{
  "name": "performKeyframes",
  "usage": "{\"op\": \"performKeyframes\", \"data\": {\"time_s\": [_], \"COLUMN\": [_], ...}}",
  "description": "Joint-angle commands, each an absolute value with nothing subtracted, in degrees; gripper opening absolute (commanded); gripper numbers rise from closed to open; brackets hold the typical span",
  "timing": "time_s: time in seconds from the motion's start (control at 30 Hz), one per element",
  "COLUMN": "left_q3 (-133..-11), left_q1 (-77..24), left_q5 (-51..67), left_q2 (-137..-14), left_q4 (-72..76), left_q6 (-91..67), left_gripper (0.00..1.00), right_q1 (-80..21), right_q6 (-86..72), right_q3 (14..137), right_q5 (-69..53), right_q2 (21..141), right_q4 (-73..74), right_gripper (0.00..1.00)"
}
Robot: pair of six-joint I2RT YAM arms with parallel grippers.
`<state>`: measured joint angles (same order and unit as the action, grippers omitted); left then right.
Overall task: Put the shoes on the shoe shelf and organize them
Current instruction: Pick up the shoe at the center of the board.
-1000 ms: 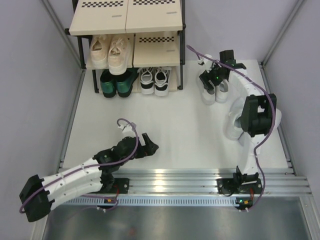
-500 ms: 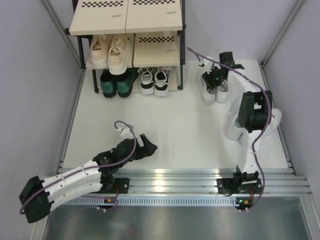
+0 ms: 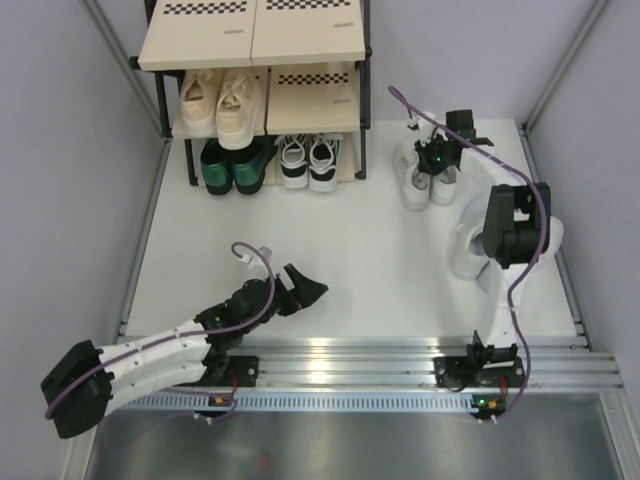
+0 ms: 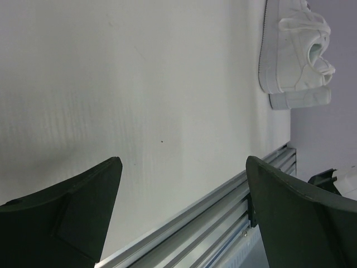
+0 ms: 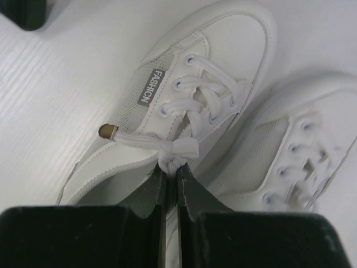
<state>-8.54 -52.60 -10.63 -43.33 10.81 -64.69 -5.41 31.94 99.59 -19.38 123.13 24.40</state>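
Our fixed view looked down from high behind the near edge, taking in the whole surface (image 3: 350,240) and the shoe shelf (image 3: 200,42) at its far side. Our left wrist view skimmed low across the surface toward the larger white sneakers (image 4: 290,56). Our right wrist view hung very close over the small white sneakers (image 5: 223,50). We saw both pairs from above too.

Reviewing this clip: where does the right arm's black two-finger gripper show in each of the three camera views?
Top external: the right arm's black two-finger gripper is upper right, over the small white laced sneakers.
Left wrist: not in it.
Right wrist: bottom centre, shut on the lace bow of one of those sneakers.
Shared landmark: the white tabletop, visible in all three.
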Motion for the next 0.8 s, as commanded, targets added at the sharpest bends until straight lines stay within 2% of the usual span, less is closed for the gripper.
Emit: {"op": "performKeyframes", "data": {"time_s": [0.0, 0.2, 0.37, 0.77], "left_q3": [-10.8, -18.4, -24.8, -35.2], "left_q1": [-52.8, -54.0, -58.8, -64.4], "left_q5": [-6.8, -4.4, -5.8, -8.0], "left_q2": [-48.3, -58.1, -68.0, -86.2], "left_q4": [25.9, 32.4, 39.6, 54.8], "left_q6": [-65.9, -63.6, -61.0, -66.0], "left_gripper": [0.98, 0.98, 0.98, 0.98], "right_q1": [-3.6, -1.8, -1.4, -1.6], "right_q6": [22.7, 12.9, 5.0, -17.7], "right_q3": [93.2, 79.5, 68.3, 50.3], "right_q5": [-27.0, -35.6, -42.5, -43.0], "right_q2": [112.5, 96.5, 84.7, 63.9], "right_q4": [21.0, 18.8, 17.5, 14.5], "right_gripper": [0.00, 0.00, 0.00, 0.00]}}
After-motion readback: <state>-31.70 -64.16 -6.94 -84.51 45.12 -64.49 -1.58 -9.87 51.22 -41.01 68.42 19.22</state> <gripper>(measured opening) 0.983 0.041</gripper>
